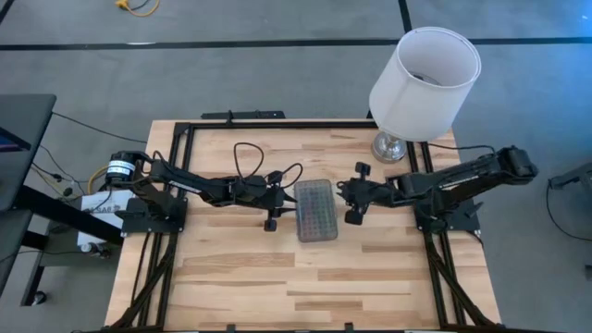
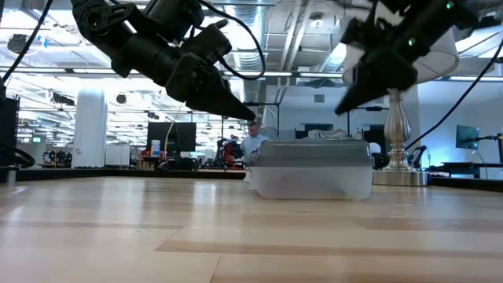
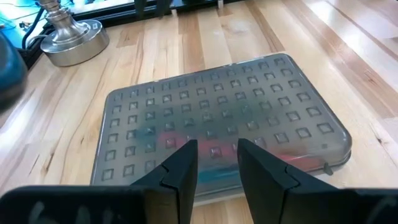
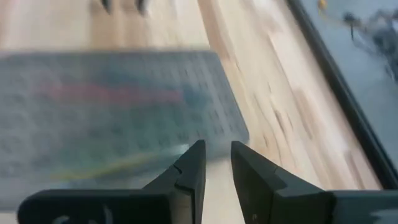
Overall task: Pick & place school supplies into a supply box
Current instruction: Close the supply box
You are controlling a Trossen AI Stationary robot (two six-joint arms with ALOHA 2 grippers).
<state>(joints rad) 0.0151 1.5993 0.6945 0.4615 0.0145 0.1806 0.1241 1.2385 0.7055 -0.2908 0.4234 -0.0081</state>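
Observation:
The supply box lies flat in the middle of the table, its grey grid-textured lid closed. Through the lid the school supplies show as blurred pink, teal and yellow streaks. My left gripper hovers open at the box's left side, slanting down, nothing between its fingers; in the low view it stands above the box's edge. My right gripper hovers open over the box's right side, tilted down, also empty, and clear above the lid.
A lamp with a white shade and a silver base stands at the far right of the table, close behind my right arm. Bare wood lies toward the near edge. A black frame borders the table.

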